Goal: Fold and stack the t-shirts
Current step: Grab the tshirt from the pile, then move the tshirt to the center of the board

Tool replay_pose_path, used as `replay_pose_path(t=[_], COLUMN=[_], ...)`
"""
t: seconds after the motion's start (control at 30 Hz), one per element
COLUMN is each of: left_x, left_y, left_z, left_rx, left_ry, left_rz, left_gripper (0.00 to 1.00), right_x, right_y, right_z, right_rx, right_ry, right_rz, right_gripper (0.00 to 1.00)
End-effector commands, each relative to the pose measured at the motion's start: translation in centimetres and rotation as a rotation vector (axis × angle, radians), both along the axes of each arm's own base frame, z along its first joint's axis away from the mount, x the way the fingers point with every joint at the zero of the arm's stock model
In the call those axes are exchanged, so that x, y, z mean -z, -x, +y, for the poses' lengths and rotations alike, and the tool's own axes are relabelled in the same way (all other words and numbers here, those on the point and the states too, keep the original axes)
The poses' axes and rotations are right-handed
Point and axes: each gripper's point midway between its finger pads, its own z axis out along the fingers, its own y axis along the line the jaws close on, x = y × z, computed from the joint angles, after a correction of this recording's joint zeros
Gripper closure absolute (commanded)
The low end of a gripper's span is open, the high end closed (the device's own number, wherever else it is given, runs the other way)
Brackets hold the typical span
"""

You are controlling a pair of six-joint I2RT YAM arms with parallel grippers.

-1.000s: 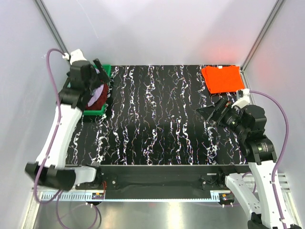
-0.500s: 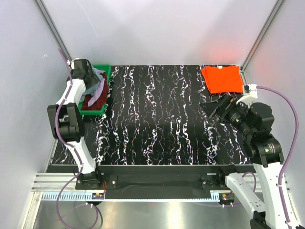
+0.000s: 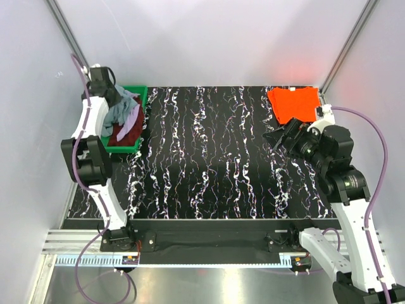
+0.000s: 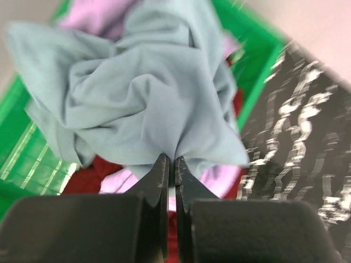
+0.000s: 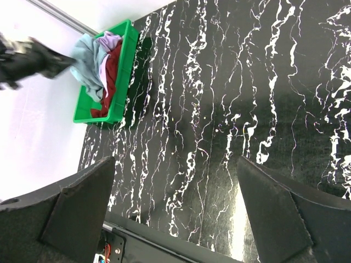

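Two arms work over a black marbled table (image 3: 209, 164), with a green tray (image 3: 143, 90) of crumpled clothes at its far left corner and a folded orange shirt (image 3: 294, 104) at its far right. The blue-grey shirt (image 4: 137, 93) hangs bunched above the maroon shirt (image 3: 130, 130) and lavender shirt (image 4: 93, 16) in the tray, a thin fold of it pinched tight in the left gripper (image 4: 170, 161), while the right gripper (image 5: 175, 160) hovers empty near the orange shirt, jaws spread wide. With so little cloth caught, the blue-grey shirt could slip free on lifting, or its trailing folds could drag the lavender shirt over the tray's rim.
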Motion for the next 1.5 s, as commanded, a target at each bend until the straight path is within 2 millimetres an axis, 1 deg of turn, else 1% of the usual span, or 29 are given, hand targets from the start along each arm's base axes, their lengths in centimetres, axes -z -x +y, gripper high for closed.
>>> replay_pose_path(t=[0.0,0.1,0.13,0.17,0.2,0.27,0.37,0.4,0.47,0.53,0.57,0.6,0.63,0.67,0.7,0.73,0.77,0.8,0.83,0.87,0.9,0.93,1.0,1.1,1.13,1.23,1.3,1.43,1.47], left_x=[-19.0,-26.8,-28.7,-32.1,-33.6,-37.2,-39.9,-40.0,-39.4,-37.9,-38.1,-34.3,-33.0,-33.3,-27.5,-25.6,-24.1,-21.7,-15.0,-13.0,-10.9,-6.8,-2.4,-0.3,0.1,1.1,2.1,4.5,5.0], left_y=[0.9,3.2,4.0,5.4,6.2,8.6,11.8,12.5,14.4,15.3,17.2,16.6,17.6,20.1,19.9,21.1,23.5,24.5,25.2,27.3,28.0,29.1,30.6,31.1,30.8,29.0,28.2,26.8,27.2], left_z=[-1.3,-3.7,-4.6,-6.4,-7.7,-11.7,-16.9,-18.1,-20.7,-22.2,-23.6,-24.7,-26.0,-27.7,-29.1,-30.3,-32.2,-33.2,-34.2,-36.1,-36.8,-37.1,-37.3,-35.9,-34.7,-31.7,-29.7,-26.4,-25.9], left_rx=[0.063,0.141,0.170,0.222,0.266,0.395,0.577,0.614,0.689,0.724,0.770,0.786,0.836,0.903,0.930,0.954,1.007,1.019,0.998,1.055,1.065,1.069,1.077,1.039,0.982,0.819,0.731,0.589,0.578], left_ry=[-0.049,-0.018,-0.002,0.036,0.060,0.125,0.211,0.227,0.233,0.234,0.256,0.288,0.331,0.367,0.420,0.482,0.521,0.544,0.566,0.587,0.602,0.603,0.596,0.533,0.485,0.349,0.288,0.270,0.265], left_rz=[-0.425,-0.605,-0.654,-0.751,-0.796,-0.894,-0.957,-0.958,-0.923,-0.887,-0.897,-0.815,-0.790,-0.822,-0.699,-0.652,-0.641,-0.596,-0.456,-0.412,-0.369,-0.268,-0.139,-0.085,-0.077,-0.076,-0.027,0.066,0.092], left_gripper=[1.00,1.00,1.00,1.00,1.00,1.00,1.00,1.00,1.00,1.00,1.00,1.00,1.00,1.00,1.00,1.00,1.00,0.98,0.94,0.84,0.79,0.74,0.60,0.45,0.41,0.27,0.25,0.27,0.27], right_x=[-2.0,-2.1,-2.2,-2.0,-2.0,-2.0,-2.3,-2.0,-2.2,-1.9,-1.9,-1.8,-1.8,-1.2,-1.0,-0.5,0.7,1.5,2.4,4.1,5.1,6.3,9.4,12.6,14.0,15.7,16.0,18.3,19.1], right_y=[0.2,0.3,0.5,0.7,0.7,1.0,1.5,1.6,1.9,2.3,2.5,2.5,2.6,2.5,2.4,2.3,2.1,2.1,1.9,1.8,1.9,1.7,1.4,1.2,0.9,-0.8,-2.2,-5.4,-5.4], right_z=[0.0,0.0,0.2,0.2,0.2,0.1,-0.1,-0.2,-0.5,-0.8,-0.9,-1.0,-1.1,-1.1,-1.2,-1.2,-1.2,-1.1,-0.9,-0.7,-0.3,0.0,0.5,0.5,0.6,0.8,1.5,1.6,1.3], right_rx=[0.001,0.003,-0.004,-0.004,-0.003,0.003,0.015,0.018,0.028,0.040,0.045,0.055,0.058,0.065,0.077,0.082,0.087,0.085,0.075,0.066,0.035,0.017,-0.011,-0.014,-0.014,0.004,-0.008,0.017,0.013], right_ry=[-0.004,-0.019,-0.030,-0.033,-0.039,-0.049,-0.054,-0.049,-0.044,-0.034,-0.034,-0.034,-0.036,-0.037,-0.045,-0.048,-0.047,-0.049,-0.045,-0.035,-0.026,-0.016,0.001,0.033,0.042,0.036,0.013,0.051,0.081], right_rz=[-0.051,-0.050,-0.056,-0.056,-0.058,-0.065,-0.069,-0.058,-0.058,-0.047,-0.048,-0.045,-0.047,-0.031,-0.024,-0.008,0.024,0.049,0.079,0.125,0.154,0.197,0.298,0.400,0.443,0.475,0.467,0.537,0.565], right_gripper=[0.00,0.00,0.00,0.00,0.00,0.00,0.00,0.00,0.00,0.00,0.00,0.00,0.00,0.00,0.00,0.00,0.00,0.00,0.00,0.00,0.00,0.00,0.03,0.07,0.07,0.10,0.12,0.16,0.18])
